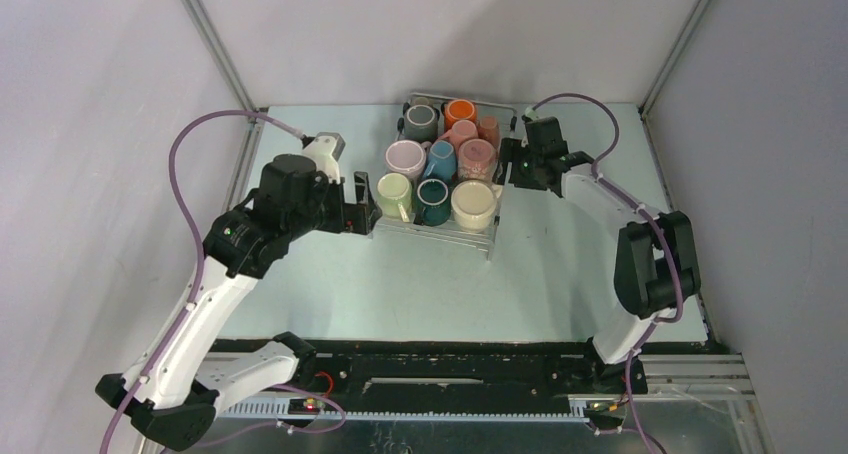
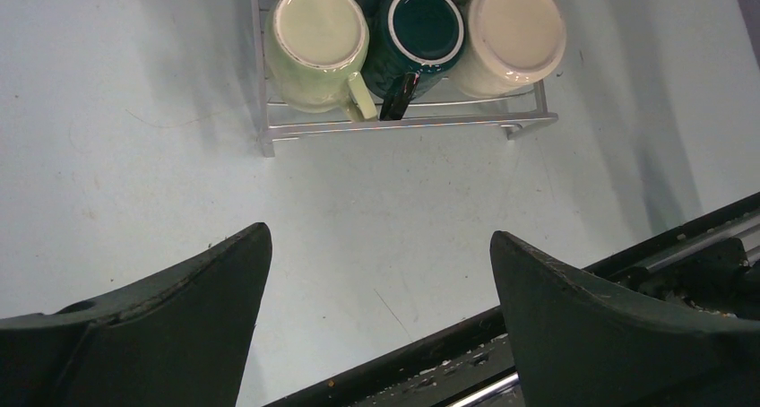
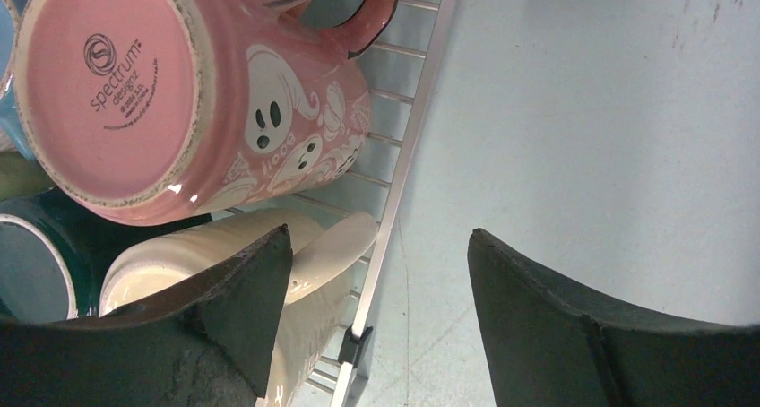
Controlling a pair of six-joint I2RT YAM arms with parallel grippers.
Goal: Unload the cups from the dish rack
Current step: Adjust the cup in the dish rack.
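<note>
The dish rack (image 1: 447, 232) sits in the upper centre of the top view on the pale table (image 1: 330, 284). Bare surface lies to its left, to its right and below it toward the arm bases. The left gripper (image 1: 366, 212) hangs just beside the rack's left edge, next to the pale green cup (image 1: 394, 194). Its jaws are spread wide and hold nothing. The right gripper (image 1: 511, 167) is just beside the right edge, by the speckled pink cup (image 1: 477, 156), and is likewise spread and bare.

From above, ten cups stand in the rack. The lowest row has three: pale green, the teal cup (image 1: 434, 200) and the cream cup (image 1: 474, 204). The middle row has three: the lilac cup (image 1: 405, 158), the blue cup (image 1: 440, 159) and speckled pink. At the top are four: the grey cup (image 1: 420, 122), the orange cup (image 1: 460, 111) and two pink ones.

The left wrist view shows the rack's lower rail and the teal cup's dark handle pointing down the frame. Only the right wrist view shows the speckled pink cup's stamped base and white ghost figures, with that cup tilted over the cream one.
</note>
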